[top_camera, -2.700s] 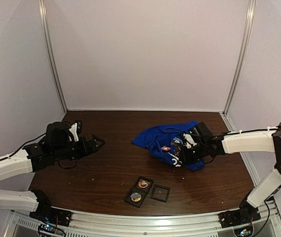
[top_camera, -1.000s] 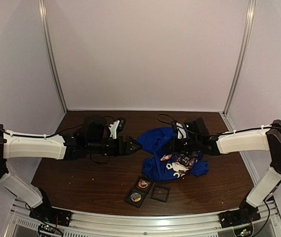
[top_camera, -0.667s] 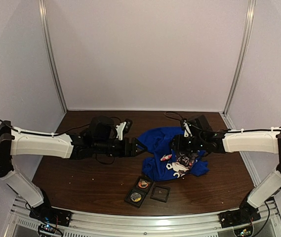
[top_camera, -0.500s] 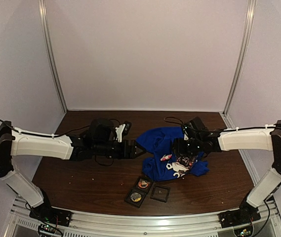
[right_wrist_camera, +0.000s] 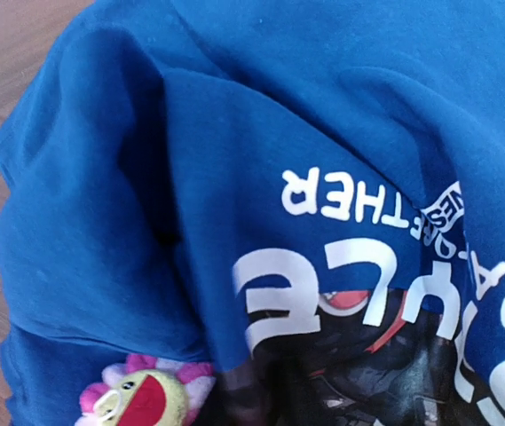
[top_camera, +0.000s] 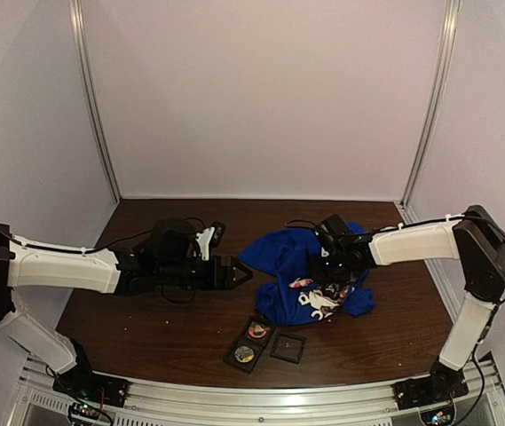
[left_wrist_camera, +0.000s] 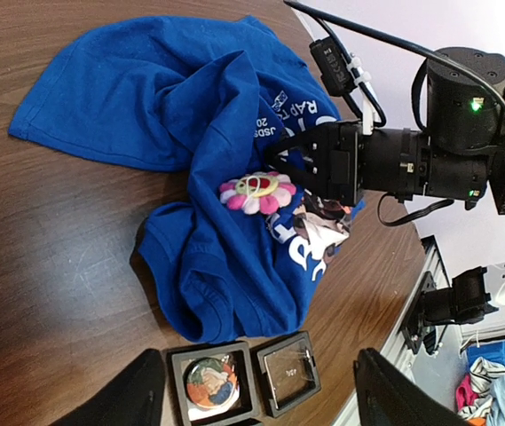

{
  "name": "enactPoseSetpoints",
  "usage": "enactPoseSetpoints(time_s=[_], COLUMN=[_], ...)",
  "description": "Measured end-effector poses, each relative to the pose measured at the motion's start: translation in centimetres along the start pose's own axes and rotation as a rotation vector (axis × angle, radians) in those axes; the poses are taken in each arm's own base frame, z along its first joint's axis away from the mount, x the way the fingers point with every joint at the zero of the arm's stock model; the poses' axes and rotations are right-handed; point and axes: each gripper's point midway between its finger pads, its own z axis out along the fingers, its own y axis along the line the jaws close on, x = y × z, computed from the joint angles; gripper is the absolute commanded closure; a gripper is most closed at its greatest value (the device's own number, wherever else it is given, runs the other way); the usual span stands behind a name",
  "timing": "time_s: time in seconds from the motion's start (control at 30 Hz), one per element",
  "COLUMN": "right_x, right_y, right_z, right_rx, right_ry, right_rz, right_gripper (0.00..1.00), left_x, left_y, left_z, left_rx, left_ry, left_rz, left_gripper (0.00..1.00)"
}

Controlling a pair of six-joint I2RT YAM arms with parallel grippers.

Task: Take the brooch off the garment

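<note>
The garment (top_camera: 274,253) is a crumpled royal-blue T-shirt with white lettering, lying right of the table's middle. The brooch (left_wrist_camera: 254,191), a pink flower with a yellow smiling centre, is pinned on a fold near the print (right_wrist_camera: 141,399). My right gripper (top_camera: 325,269) lies on the shirt just right of the brooch. Its jaws stand narrowed on a fold of blue fabric (left_wrist_camera: 292,164). A blurred dark finger (right_wrist_camera: 243,399) shows under that fold. My left gripper (top_camera: 237,273) hovers open just left of the shirt, with nothing between its fingers (left_wrist_camera: 141,395).
A black case (top_camera: 250,342) with two round badges and a small black box (top_camera: 288,346) with a clear lid lie near the table's front edge, below the shirt. The left wrist view shows them between the left fingers (left_wrist_camera: 212,383). Booth walls close in on three sides.
The left arm swung in from the far left, then eased back slightly. The right gripper opened, shifted a little left toward the brooch, and narrowed again on the fabric.
</note>
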Motion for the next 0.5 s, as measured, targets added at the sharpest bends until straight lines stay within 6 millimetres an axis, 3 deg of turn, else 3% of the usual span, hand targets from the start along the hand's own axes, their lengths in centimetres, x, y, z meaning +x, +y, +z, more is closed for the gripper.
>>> enactPoseSetpoints(time_s=[0.07, 0.5], right_x=[-0.2, -1.7], right_y=[0.5, 7.4], right_z=[-0.3, -5.3], right_rx=[-0.029, -0.476], right_ry=[-0.003, -0.058], right_rz=[-0.005, 0.06], right_gripper=[1.0, 1.0], left_x=[0.1, -0.5], left_y=[0.0, -0.8], left_z=[-0.1, 0.3], left_rx=[0.001, 0.032], left_ry=[-0.002, -0.003], left_rz=[0.001, 0.031], left_gripper=[0.28, 0.35])
